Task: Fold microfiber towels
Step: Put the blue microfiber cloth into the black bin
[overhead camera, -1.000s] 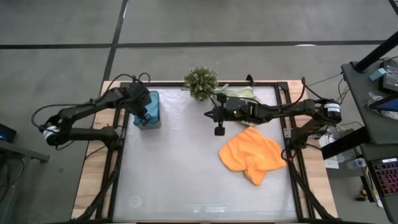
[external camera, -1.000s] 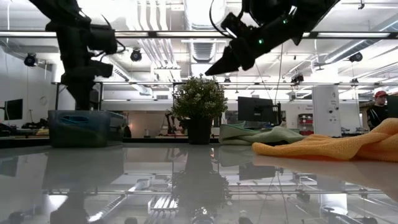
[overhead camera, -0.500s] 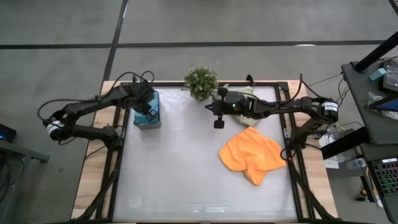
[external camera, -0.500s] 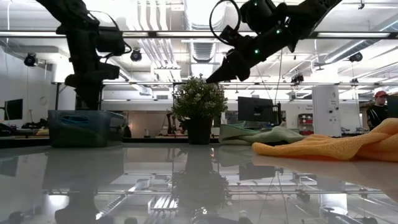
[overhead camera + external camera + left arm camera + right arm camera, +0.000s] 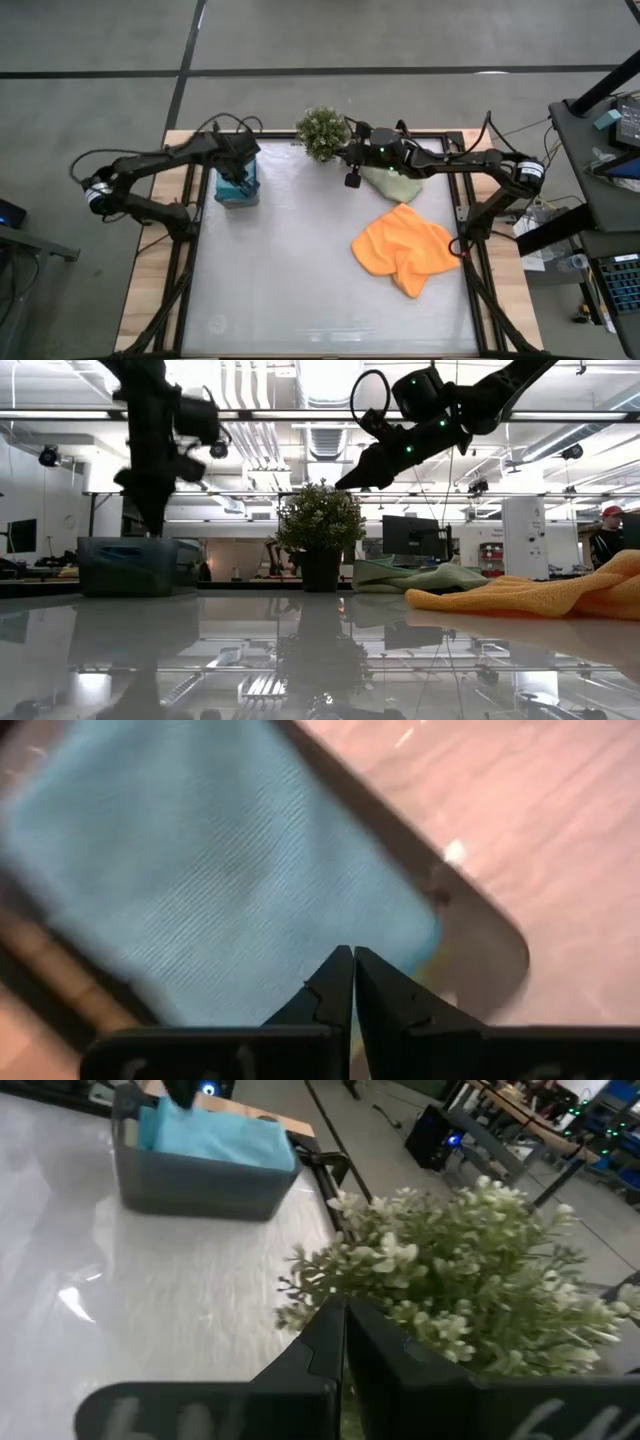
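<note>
The left claw point(image 5: 238, 176), pressed together and holding nothing, is hovering over the blue towel point(image 5: 237, 185) lying in the grey tray point(image 5: 137, 567) at the far left of the table point(image 5: 290, 280). The right claw point(image 5: 352, 181), also pressed together and empty, is hanging beside the plant point(image 5: 322, 131), over the green towel point(image 5: 393, 181) at the far side. The orange towel point(image 5: 405, 248) is lying crumpled to the right.
</note>
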